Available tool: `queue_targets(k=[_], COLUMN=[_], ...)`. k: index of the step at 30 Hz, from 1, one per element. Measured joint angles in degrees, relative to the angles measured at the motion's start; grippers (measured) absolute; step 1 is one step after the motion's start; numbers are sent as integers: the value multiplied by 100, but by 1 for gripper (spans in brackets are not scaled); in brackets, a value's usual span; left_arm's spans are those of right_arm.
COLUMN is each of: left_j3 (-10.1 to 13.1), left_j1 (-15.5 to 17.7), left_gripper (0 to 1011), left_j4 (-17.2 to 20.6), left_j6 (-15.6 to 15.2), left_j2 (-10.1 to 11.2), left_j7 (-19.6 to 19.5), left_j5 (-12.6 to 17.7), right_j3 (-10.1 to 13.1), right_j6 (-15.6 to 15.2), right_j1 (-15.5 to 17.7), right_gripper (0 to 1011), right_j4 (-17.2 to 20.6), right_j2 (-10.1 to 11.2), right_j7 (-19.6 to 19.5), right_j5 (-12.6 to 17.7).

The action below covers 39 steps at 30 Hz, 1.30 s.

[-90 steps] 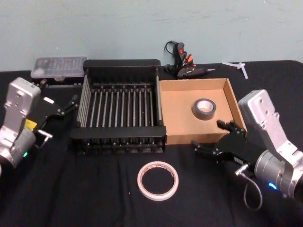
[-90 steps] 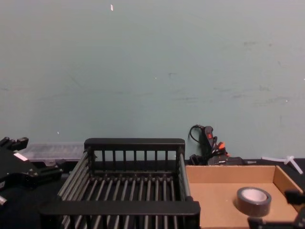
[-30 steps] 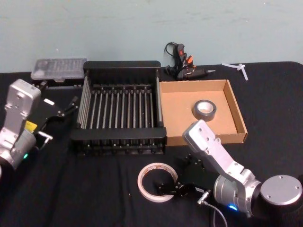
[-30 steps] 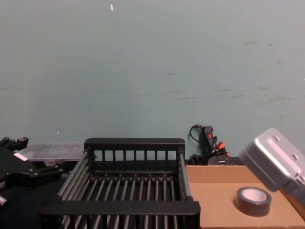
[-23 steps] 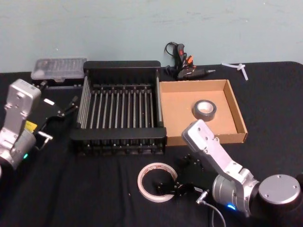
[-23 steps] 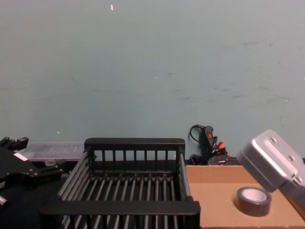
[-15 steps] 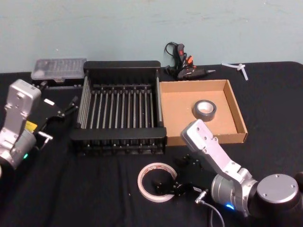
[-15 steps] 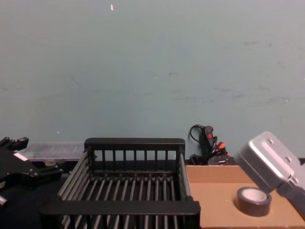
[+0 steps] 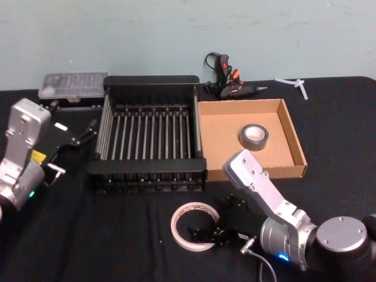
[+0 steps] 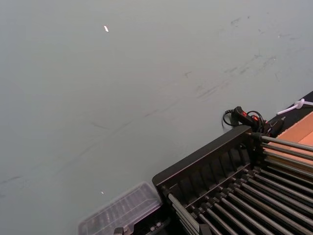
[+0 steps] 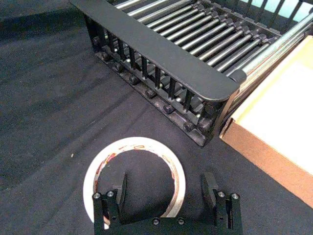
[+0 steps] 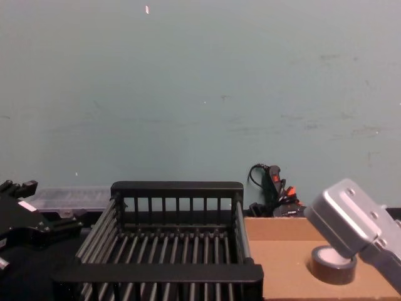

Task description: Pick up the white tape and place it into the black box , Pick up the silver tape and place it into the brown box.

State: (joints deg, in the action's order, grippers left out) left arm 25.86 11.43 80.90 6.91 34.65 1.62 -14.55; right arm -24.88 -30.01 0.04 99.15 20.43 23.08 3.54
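The white tape (image 9: pixel 195 225) lies flat on the black cloth in front of the black box (image 9: pixel 147 166). My right gripper (image 9: pixel 216 217) is open and low over the tape's right side. In the right wrist view one of its fingers (image 11: pixel 120 188) is inside the ring of the white tape (image 11: pixel 142 143) and the other stands outside it. The silver tape (image 9: pixel 251 143) lies in the brown box (image 9: pixel 223 141), partly behind my right arm in the chest view (image 12: pixel 332 271). My left gripper (image 9: pixel 82 132) is parked, open, left of the black box.
A clear plastic case (image 9: pixel 73 85) sits behind the black box at the left. A glue gun (image 9: pixel 226 76) and a white plastic piece (image 9: pixel 294 82) lie at the back of the table. The brown box touches the black box's right side.
My right arm swung from beside the brown box to the white tape, then eased in, one finger ending inside the ring. Left arm and both tapes stayed put.
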Motion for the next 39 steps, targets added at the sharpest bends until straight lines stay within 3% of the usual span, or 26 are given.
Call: queue_targets(k=[30, 39], left_j3=[0, 0], left_j1=[0, 0], left_gripper=[1001, 1001], left_j4=[0, 0], left_j6=[0, 0], left_j2=[0, 0], left_j7=[0, 0], left_j5=[0, 0], right_j3=[-20, -15], right_j6=[-20, -19], right_j1=[-11, -11], right_gripper=[1002, 767], right_j4=[-53, -46], right_j2=[-12, -12], right_j7=[-43, -38], right_j5=[0, 2])
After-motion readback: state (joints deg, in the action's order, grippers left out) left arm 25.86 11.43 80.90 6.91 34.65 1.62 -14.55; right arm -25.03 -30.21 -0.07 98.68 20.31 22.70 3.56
